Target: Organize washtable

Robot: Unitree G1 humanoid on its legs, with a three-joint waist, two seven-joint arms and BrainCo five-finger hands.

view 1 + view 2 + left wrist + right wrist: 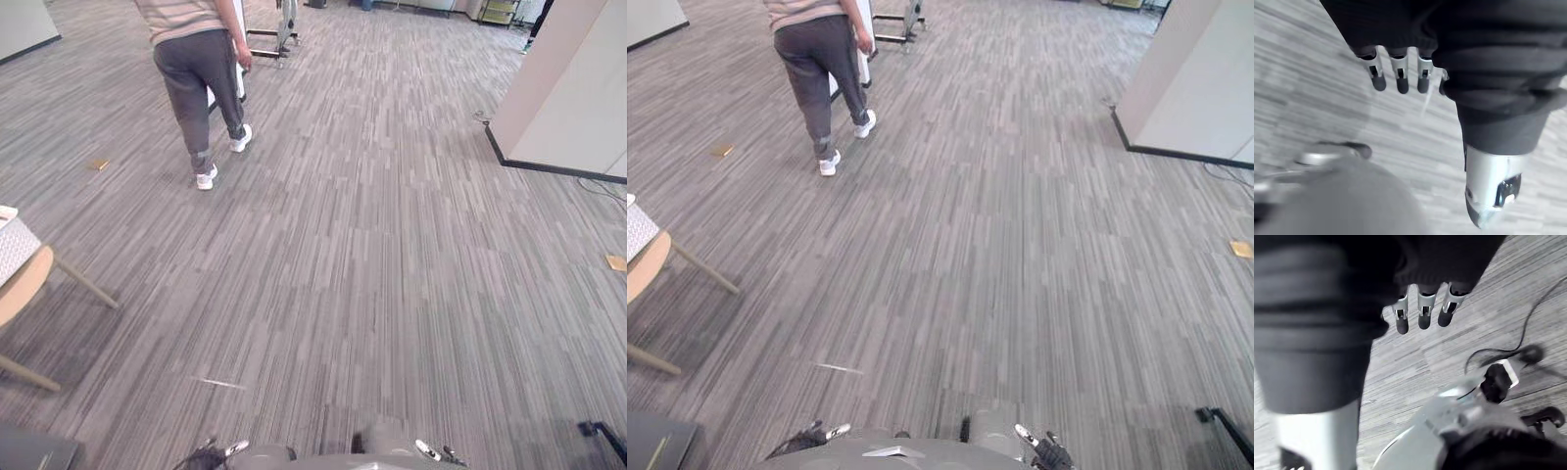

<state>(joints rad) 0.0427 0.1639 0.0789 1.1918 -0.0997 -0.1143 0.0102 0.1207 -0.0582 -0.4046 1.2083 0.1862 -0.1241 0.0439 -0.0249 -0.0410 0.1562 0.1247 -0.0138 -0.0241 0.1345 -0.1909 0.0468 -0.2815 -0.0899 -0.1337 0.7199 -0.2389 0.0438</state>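
Left hand fingers straight, holding nothing; right hand same. Person mid-stride on grey carpet.

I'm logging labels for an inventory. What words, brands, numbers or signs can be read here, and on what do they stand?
None can be read.
The carpet, the white partition, the chair and the person in plain clothes show no legible print.
The two small tan pieces on the floor are too small to tell.
The left hand and the right hand hang open, holding nothing printed.
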